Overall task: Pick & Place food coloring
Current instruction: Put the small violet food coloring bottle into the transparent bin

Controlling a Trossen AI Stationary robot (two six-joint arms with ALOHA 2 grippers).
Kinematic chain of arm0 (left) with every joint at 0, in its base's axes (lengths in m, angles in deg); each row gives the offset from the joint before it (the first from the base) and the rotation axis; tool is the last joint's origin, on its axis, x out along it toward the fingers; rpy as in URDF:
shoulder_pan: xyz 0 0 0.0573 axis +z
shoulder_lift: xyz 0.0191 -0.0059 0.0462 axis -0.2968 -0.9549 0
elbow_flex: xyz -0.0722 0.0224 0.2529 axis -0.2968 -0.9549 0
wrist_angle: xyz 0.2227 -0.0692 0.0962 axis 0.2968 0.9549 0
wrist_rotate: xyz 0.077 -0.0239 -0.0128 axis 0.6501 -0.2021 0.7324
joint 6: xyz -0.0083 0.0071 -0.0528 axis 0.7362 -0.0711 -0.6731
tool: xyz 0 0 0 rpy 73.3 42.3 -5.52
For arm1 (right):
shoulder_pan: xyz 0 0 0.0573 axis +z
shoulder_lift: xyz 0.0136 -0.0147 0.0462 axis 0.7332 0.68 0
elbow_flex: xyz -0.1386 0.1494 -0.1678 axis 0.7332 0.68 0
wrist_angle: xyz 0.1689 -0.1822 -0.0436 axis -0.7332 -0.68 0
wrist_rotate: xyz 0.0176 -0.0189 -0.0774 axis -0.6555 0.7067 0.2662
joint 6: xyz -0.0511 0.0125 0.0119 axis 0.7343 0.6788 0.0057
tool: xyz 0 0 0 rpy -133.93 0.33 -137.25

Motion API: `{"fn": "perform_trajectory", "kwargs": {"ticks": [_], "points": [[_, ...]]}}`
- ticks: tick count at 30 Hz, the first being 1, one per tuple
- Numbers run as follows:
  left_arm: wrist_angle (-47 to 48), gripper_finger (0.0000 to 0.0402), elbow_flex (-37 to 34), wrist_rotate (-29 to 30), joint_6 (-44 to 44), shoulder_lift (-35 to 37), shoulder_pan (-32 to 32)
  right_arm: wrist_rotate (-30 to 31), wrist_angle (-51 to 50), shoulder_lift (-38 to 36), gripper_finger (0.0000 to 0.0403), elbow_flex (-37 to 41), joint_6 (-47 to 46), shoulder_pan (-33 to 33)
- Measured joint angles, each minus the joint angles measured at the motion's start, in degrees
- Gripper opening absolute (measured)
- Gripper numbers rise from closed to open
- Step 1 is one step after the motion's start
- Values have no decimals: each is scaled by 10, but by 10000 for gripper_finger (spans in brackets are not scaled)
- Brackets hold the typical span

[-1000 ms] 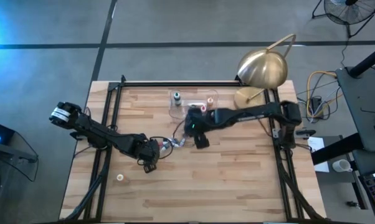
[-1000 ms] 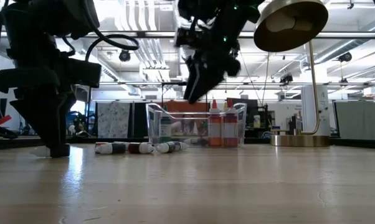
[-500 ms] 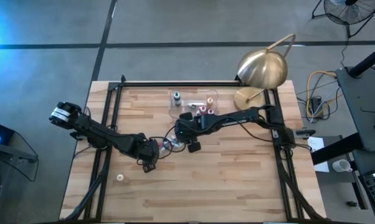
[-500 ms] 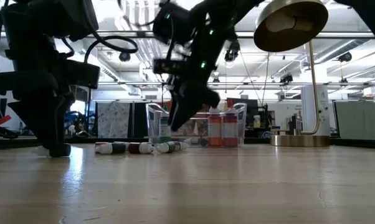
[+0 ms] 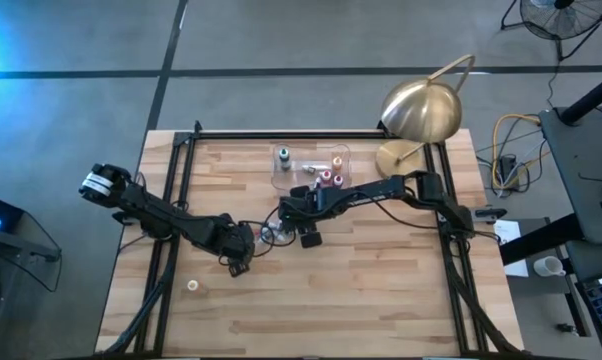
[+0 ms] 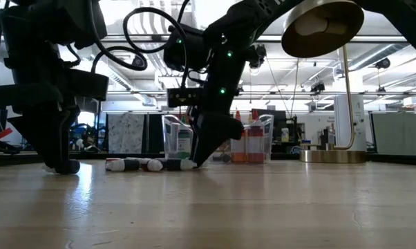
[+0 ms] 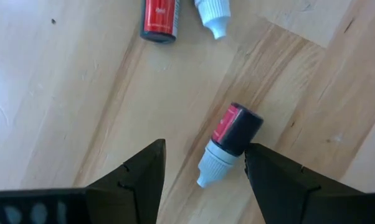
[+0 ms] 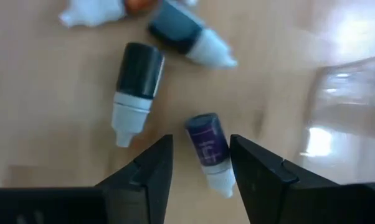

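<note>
Landmark: clear tub (image 5: 311,165) at the far middle of the bench (image 5: 381,290).
Placed: a few bottles (image 5: 325,178) stand upright inside the tub.
Left to move: loose bottles (image 6: 149,164) lie near the tub's front.
Right tool (image 8: 200,163): open, straddling a purple bottle (image 8: 209,149).
Left tool (image 7: 203,171): open, beside a red-labelled bottle (image 7: 231,140).

Two dark robot arms work over one wooden table (image 5: 361,290). One clear rectangular plastic tub (image 5: 309,163) holds about four upright dropper bottles (image 5: 324,178). Several more tiny bottles (image 6: 149,164) lie loose on the wood; exact count unclear. One brass dome lamp (image 5: 421,110) stands by.
</note>
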Motion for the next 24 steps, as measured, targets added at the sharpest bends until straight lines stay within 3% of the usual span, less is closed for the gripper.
{"fn": "perform_trajectory", "kwargs": {"ticks": [5, 13, 17, 21, 24], "points": [[0, 193, 0, 4, 1, 0, 0, -13, -13, 13, 124, -4, -29, 1], [-2, 193, 0, 4, 2, 0, 0, -15, -26, -16, 39, -1, -91, -4], [-12, 193, 0, 4, 2, 0, 0, 48, -21, -98, 41, -13, -152, -9], [-31, 193, 0, 4, 3, 0, 3, 146, -12, -181, 79, -17, -222, -33], [-36, 193, 0, 3, 8, 0, 7, 104, -34, -198, 118, -12, -263, -66]]}}
